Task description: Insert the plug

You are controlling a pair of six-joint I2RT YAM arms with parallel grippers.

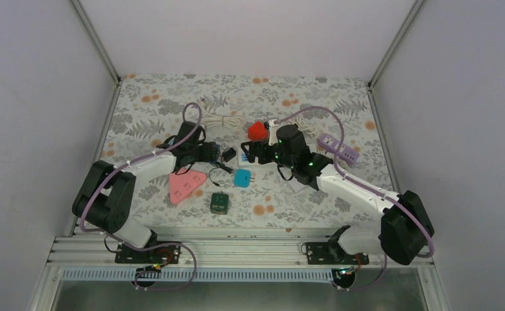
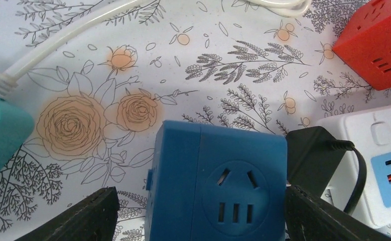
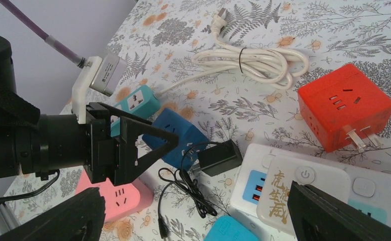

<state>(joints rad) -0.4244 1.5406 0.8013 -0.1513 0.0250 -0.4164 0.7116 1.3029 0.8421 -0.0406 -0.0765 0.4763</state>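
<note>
Treat the task as not yet begun: the plug (image 3: 221, 156), judged to be the black adapter, lies on the table (image 1: 172, 91) touching the right side of the blue cube socket (image 2: 223, 170) and is seated in no outlet. The left gripper (image 2: 201, 201) straddles the blue cube socket with its jaws apart; the left finger stands clear of the cube, so nothing is grasped. The right gripper (image 3: 196, 193) hangs released above the white power strip (image 3: 303, 196), also holding nothing. You have 3 steps left: steady a socket, pick up the plug, and press it in. Expect crowding. The black cord (image 3: 183, 186) loops loosely beside the plug and may snag a finger. The red cube (image 3: 344, 105), the pink socket (image 3: 120, 198) and the coiled white cable (image 3: 253, 63) lie near, leaving little room to approach.
</note>
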